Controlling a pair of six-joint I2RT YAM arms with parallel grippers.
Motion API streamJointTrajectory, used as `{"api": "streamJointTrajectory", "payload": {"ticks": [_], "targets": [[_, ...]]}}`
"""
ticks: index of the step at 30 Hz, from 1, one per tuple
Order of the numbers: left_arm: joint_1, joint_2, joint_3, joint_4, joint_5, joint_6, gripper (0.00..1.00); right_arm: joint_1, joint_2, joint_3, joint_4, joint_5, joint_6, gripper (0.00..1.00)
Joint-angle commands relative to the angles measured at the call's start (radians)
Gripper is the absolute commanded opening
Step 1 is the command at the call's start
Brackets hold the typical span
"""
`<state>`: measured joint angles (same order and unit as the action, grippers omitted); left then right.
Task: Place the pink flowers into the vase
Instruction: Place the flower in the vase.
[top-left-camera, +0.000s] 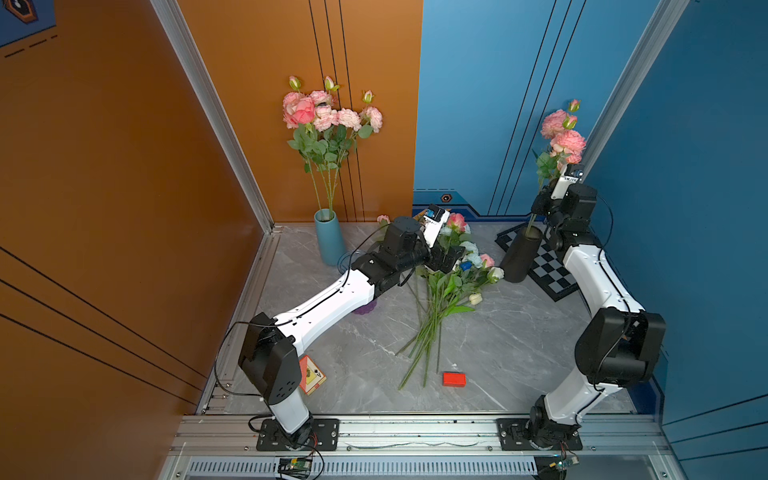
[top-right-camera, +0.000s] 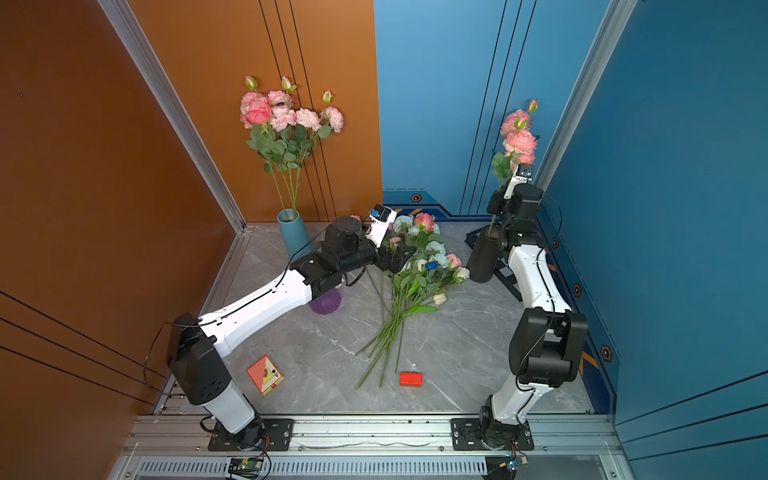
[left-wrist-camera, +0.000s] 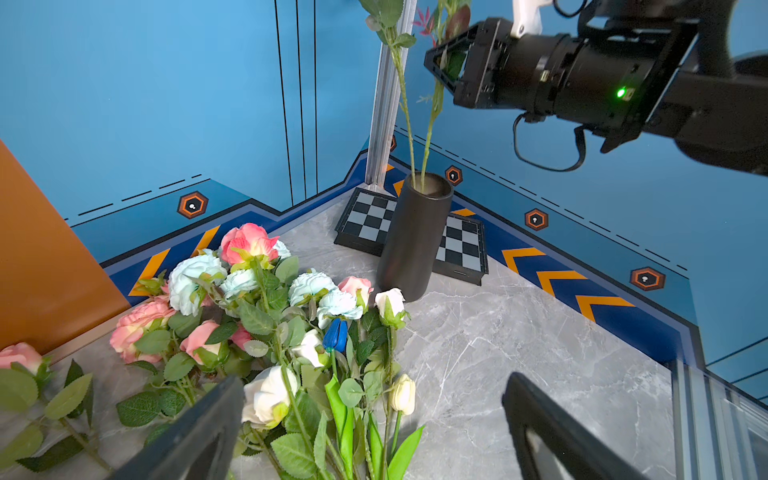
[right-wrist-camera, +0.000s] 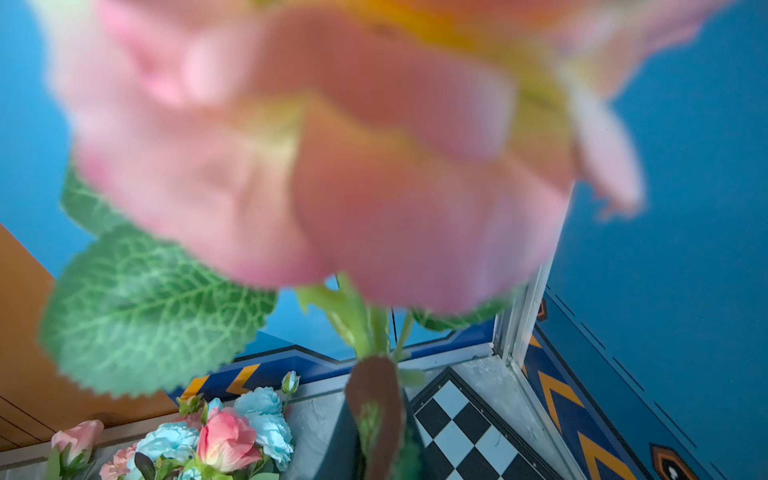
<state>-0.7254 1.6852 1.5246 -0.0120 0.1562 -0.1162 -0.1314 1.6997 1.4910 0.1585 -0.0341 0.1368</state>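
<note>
The right arm's fingers (left-wrist-camera: 461, 41) are clenched on the green stems of a tall spray of pink flowers (top-left-camera: 567, 141). It stands close to upright, and its lower ends are already inside the mouth of the matte black cylindrical vase (top-left-camera: 519, 257) at 2 o'clock on the grey marbled worktop (top-left-camera: 498, 353). The left wrist view shows two stems entering that mouth.

The left arm's fingers (left-wrist-camera: 199, 432) are spread wide, grasping nothing, and hang well above the head end of the loose mixed bunch of artificial flowers (top-left-camera: 449, 286) lying mid-worktop. The bunch's long axis runs from the heads at about 1 o'clock down to the cut ends at about 7 o'clock. Its pink heads sit mostly toward 11 and 12 o'clock of the spread fingers, mixed with pale blue and white ones. The left arm is clearly the nearer one, and I judge that a pick has to cross a stem, not follow it.

Count:
- **Vases:** three, namely the black one, a teal ceramic vase (top-left-camera: 328, 241) at 11 o'clock holding a second pink spray (top-left-camera: 328, 112), and a purple ribbed vase (top-right-camera: 325, 302), apparently empty.
- **Pink heads on the worktop:** at least five.
- **Other items:** one red block (top-left-camera: 454, 379), one red patterned card box (top-right-camera: 266, 374) and one chequered board (top-left-camera: 552, 270).
</note>
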Motion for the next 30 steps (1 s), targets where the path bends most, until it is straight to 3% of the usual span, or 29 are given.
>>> {"api": "streamJointTrajectory", "payload": {"ticks": [1, 11, 16, 30], "targets": [[0.007, -0.023, -0.011, -0.008, -0.011, 0.008, 0.99, -0.015, -0.064, -0.043, 0.087, -0.015, 0.046, 0.0], [0.008, -0.029, -0.015, -0.004, -0.011, -0.021, 0.99, -0.054, -0.054, -0.09, 0.084, -0.019, 0.108, 0.0], [0.03, -0.055, -0.078, 0.099, -0.037, -0.085, 0.99, -0.065, -0.039, -0.093, 0.065, -0.034, 0.133, 0.0], [0.053, -0.053, -0.083, 0.123, -0.066, -0.151, 0.99, -0.05, -0.007, -0.096, 0.036, -0.058, 0.155, 0.1]]}}
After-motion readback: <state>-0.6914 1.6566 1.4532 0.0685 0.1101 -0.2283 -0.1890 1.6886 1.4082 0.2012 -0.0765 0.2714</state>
